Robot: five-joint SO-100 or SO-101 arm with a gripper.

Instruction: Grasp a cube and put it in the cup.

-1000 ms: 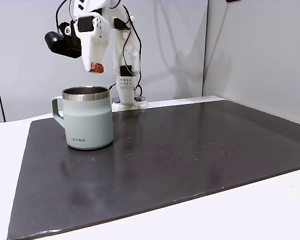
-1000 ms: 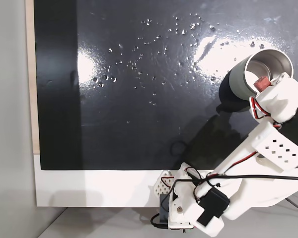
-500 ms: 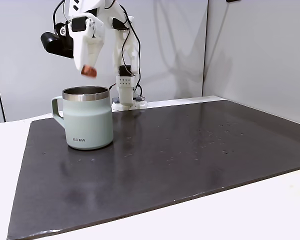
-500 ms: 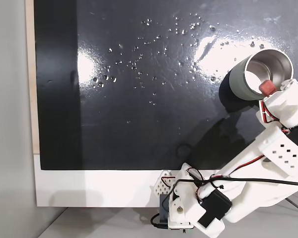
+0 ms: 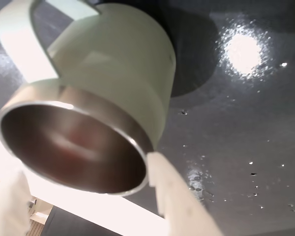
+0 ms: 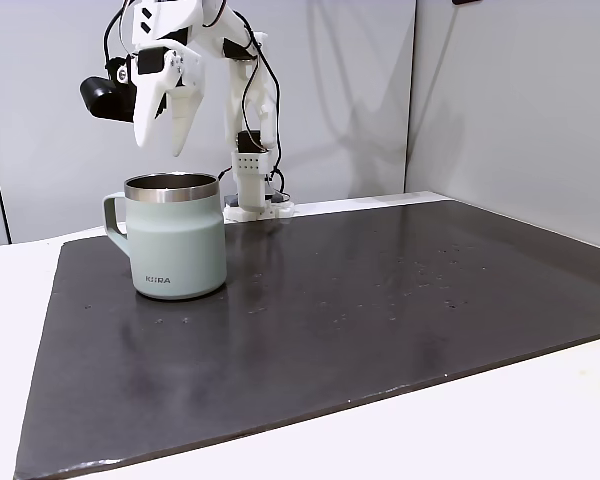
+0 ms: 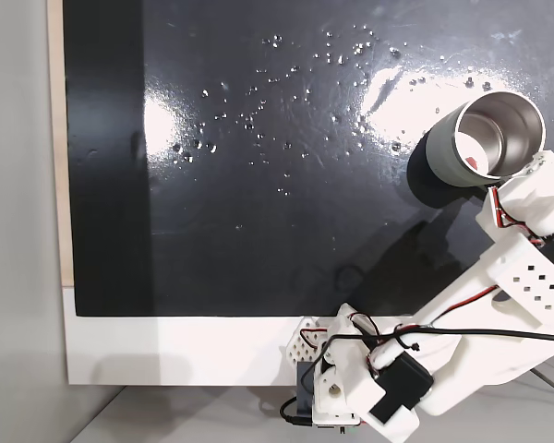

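On the dark mat (image 6: pixel 380 300), cube (image 7: pixel 470 163) lies inside cup (image 6: pixel 176 240).

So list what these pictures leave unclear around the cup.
- The cube: in a fixed view from above, a tiny red speck inside the cup; shape too small to tell.
- Wrist view: cup interior blurred, just a reddish smear.
- Side fixed view: the cup wall hides its inside; the open claw hangs above.
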